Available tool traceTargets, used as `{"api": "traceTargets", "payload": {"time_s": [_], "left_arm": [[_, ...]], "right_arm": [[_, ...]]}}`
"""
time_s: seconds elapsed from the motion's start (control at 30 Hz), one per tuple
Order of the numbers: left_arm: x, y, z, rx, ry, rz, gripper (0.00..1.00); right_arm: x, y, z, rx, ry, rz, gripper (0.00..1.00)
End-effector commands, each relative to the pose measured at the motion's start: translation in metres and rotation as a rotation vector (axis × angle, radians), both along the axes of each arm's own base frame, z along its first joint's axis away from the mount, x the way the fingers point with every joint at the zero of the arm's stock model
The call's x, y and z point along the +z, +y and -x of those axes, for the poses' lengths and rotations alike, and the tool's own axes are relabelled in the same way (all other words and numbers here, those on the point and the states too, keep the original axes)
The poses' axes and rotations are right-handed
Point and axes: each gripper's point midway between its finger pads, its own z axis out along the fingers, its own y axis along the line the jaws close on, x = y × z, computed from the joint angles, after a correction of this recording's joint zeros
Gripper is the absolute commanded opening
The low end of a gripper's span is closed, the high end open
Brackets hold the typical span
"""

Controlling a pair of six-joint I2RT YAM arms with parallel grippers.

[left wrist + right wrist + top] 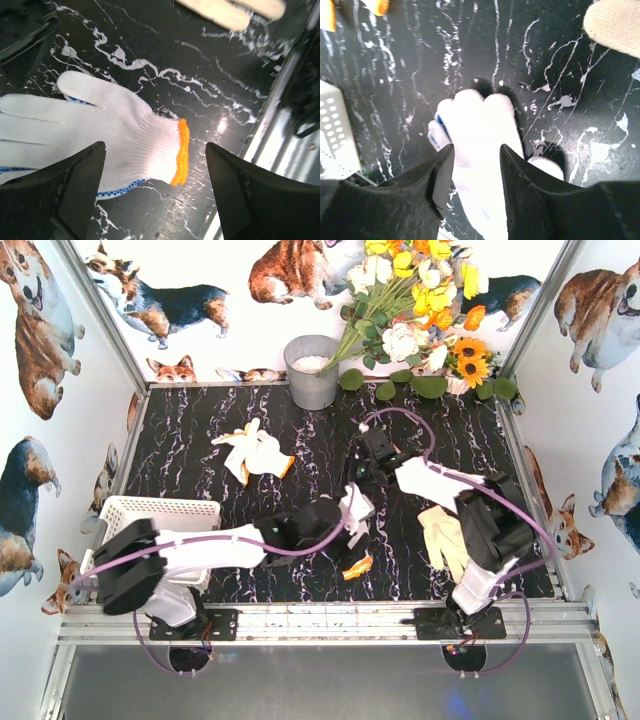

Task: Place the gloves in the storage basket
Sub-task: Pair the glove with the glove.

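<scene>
Corgi-print walls close in a black marbled worktop (200, 440). The storage basket (165, 508) sits at its near left corner, with none of the gloves seen in it. Right of the basket and well apart from it lies a white glove with an orange cuff (125, 135). The left gripper (155, 147) is spread wide above the cuff end, holding nothing. The right gripper (476, 150) is partly open over the blurred finger end; I cannot tell whether it touches. Farther right of the basket lies a cream glove (445, 538).

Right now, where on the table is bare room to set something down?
Bare marble lies back left, between the storage basket and the glove pair, and back right, between the flowers and the right arm. The middle and near right are crowded: left arm, orange-cuffed glove, cream glove.
</scene>
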Motion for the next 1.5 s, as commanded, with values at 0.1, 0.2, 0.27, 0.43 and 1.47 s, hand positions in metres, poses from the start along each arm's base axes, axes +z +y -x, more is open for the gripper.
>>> {"api": "traceTargets", "payload": {"time_s": [0.1,0.2,0.27,0.43,1.47], "left_arm": [[0.043,0.032,-0.013,0.204,-0.012,0.110,0.86],[0.037,0.053,-0.030,0.301,0.023,0.087,0.85],[0.030,0.065,-0.043,0.347,0.065,0.067,0.83],[0.018,0.087,-0.082,0.422,0.198,0.133,0.74],[-0.071,0.114,-0.125,0.378,0.493,0.104,0.32]], "right_arm": [[0.045,-0.022,0.019,-0.023,-0.073,-0.011,0.45],[0.044,-0.033,0.036,-0.044,-0.036,-0.021,0.44],[0.041,-0.038,0.051,-0.047,-0.007,-0.027,0.44],[0.027,-0.043,0.084,-0.045,0.068,-0.066,0.43],[-0.019,-0.048,0.144,-0.028,0.195,-0.020,0.40]]}}
